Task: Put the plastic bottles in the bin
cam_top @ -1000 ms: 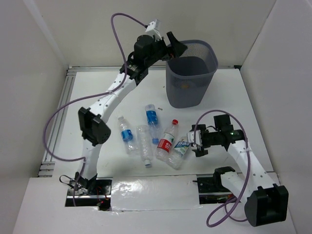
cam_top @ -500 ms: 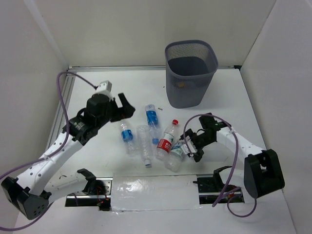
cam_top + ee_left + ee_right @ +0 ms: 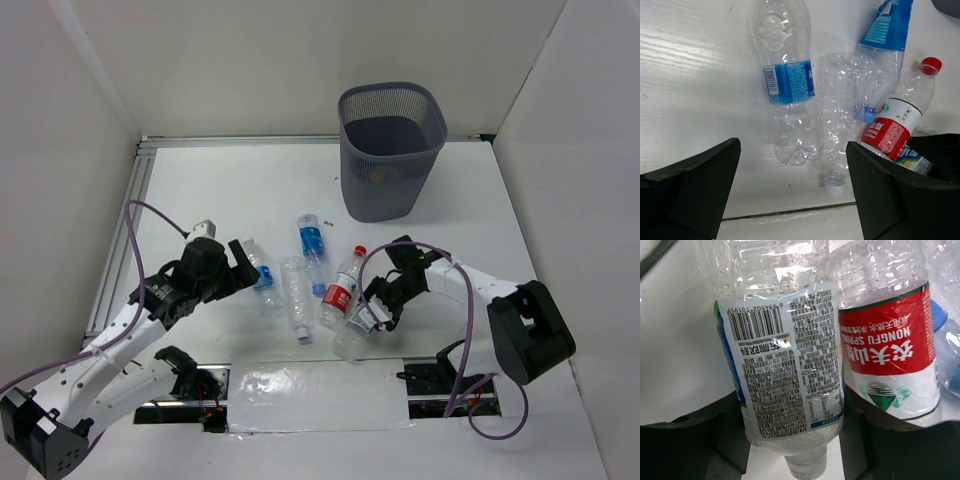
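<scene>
The dark grey mesh bin [image 3: 390, 150] stands upright at the back. Five bottles lie in a cluster mid-table: a blue-label bottle [image 3: 262, 275], an unlabelled one [image 3: 295, 298], a second blue-label one [image 3: 313, 243], a red-label one with a red cap [image 3: 343, 285] and a green-white one [image 3: 357, 325]. My left gripper [image 3: 240, 265] is open and empty, just left of the cluster; its view shows the blue-label bottle [image 3: 787, 85] and the unlabelled one [image 3: 847, 115] ahead. My right gripper [image 3: 375, 310] is closed on the green-white bottle [image 3: 785, 370], beside the red-label bottle [image 3: 885, 355].
White walls enclose the table on the left, back and right. A metal rail [image 3: 125, 230] runs along the left edge. A taped strip [image 3: 310, 385] lies at the near edge between the arm bases. A white cap [image 3: 834, 184] sits fixed on the unlabelled bottle's mouth.
My left arm swung from over the bin down to the left of the bottle cluster. My right gripper moved in around the green-white bottle, which shifted slightly toward the near edge.
</scene>
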You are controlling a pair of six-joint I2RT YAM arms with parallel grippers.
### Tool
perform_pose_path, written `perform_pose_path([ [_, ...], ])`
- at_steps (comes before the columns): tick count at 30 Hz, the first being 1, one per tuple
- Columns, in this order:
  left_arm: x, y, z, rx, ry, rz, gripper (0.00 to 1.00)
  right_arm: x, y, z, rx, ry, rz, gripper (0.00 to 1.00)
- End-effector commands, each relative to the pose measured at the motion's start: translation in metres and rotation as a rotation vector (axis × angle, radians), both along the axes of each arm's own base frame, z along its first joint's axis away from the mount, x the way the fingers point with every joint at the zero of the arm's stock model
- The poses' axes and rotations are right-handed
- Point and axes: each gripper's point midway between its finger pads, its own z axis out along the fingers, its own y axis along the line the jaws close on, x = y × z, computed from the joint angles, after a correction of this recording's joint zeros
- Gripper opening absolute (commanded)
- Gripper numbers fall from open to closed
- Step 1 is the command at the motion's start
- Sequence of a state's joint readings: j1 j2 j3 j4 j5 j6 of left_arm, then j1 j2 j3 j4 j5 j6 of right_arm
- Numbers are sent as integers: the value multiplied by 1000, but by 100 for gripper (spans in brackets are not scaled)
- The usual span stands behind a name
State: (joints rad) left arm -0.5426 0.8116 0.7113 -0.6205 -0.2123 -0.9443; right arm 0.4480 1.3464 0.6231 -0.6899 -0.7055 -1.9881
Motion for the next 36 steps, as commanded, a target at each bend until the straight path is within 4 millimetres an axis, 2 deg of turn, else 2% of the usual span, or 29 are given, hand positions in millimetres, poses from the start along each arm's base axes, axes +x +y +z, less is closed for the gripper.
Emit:
perform_pose_path([
  [1,7,-5,4,-28,-11,16,100,-5,0,10,18,-11,33,42],
  [3,11,-7,4,-26,-21,10,100,-9,-2,26,46,8,10,36],
  [4,11,-7,1,-13,-11,3,100,-9,-2,43,76,-19,4,34],
  [6,16,-10,2,-14,-26,-3,100,-12,1,87,146,-18,-32,34],
  [7,17,-13,1,-20,-21,-11,100,-3,8,120,194,-54,-54,33],
  [9,22,-15,-4,-7,-16,-19,100,9,21,167,303,-77,-123,31],
  [10,23,-18,-6,-12,-9,-27,100,13,24,192,352,-2,-260,30],
  [11,25,-19,-8,-9,-4,-27,100,39,35,243,476,-114,-298,30],
  [12,26,-19,-16,7,22,-27,100,54,37,265,524,-126,-377,29],
  [13,27,-18,-20,20,30,-19,100,59,38,287,585,-62,-486,29],
  [14,27,-18,-23,27,41,-19,100,71,38,305,629,-80,-531,29],
  [15,27,-18,-26,33,52,-19,100,92,34,347,719,-186,-603,30],
  [16,29,-19,-29,37,58,-19,100,103,31,362,773,-145,-704,30],
  [18,32,-19,-31,38,57,-5,100,138,25,398,855,-206,-827,32],
  [20,36,-18,-33,39,59,5,100,183,4,408,863,-274,-1026,35],
  [22,40,-16,-37,50,53,0,100,210,-17,412,878,-311,-1125,35],
  [23,43,-15,-38,49,52,9,100,225,-20,404,861,-311,-1154,37],
  [24,46,-13,-41,55,49,11,100,233,-24,410,883,-318,-1167,38],
  [26,47,-11,-45,68,59,13,100,259,-32,402,859,-307,-1217,41],
  [28,48,-7,-55,85,80,18,100,277,-41,387,813,-268,-1259,59],
  [29,48,-4,-57,89,88,27,100,291,-42,370,771,-240,-1284,71],
  [31,46,-3,-65,101,110,27,100,295,-45,372,770,-192,-1298,100],
  [33,46,-1,-68,113,119,33,100,294,-48,376,804,-133,-1292,100],
  [34,48,-2,-71,114,121,33,100,288,-45,386,830,-128,-1272,100],
  [36,51,-5,-74,107,122,27,100,275,-54,395,880,-99,-1276,100],
])
